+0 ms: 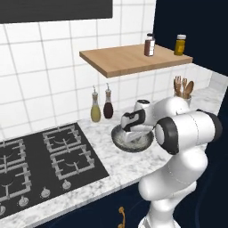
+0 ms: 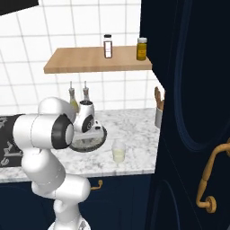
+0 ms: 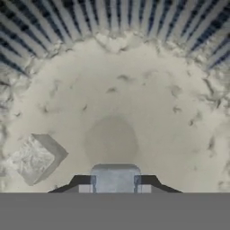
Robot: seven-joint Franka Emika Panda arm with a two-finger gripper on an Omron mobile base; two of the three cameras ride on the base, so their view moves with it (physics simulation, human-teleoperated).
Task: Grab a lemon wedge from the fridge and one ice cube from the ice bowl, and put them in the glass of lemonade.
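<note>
Between the two small dark finger tips of the gripper (image 3: 115, 182), in the hand view, sits a pale grey ice cube (image 3: 115, 178); the tips press on both its sides, so the pincer is clamped on it. Just behind it is the speckled whitish inside of the round dark-grey ice bowl (image 3: 148, 99), with a ribbed wall, and a second ice cube (image 3: 36, 158) lies apart. From the left base view the white hand hangs low over the bowl (image 1: 116, 139), on the marble counter (image 1: 118, 162) beside the black stove (image 1: 53, 156). The right base view adds the small clear glass of lemonade (image 2: 118, 151), just beside the bowl (image 2: 96, 143) toward the counter's front edge.
</note>
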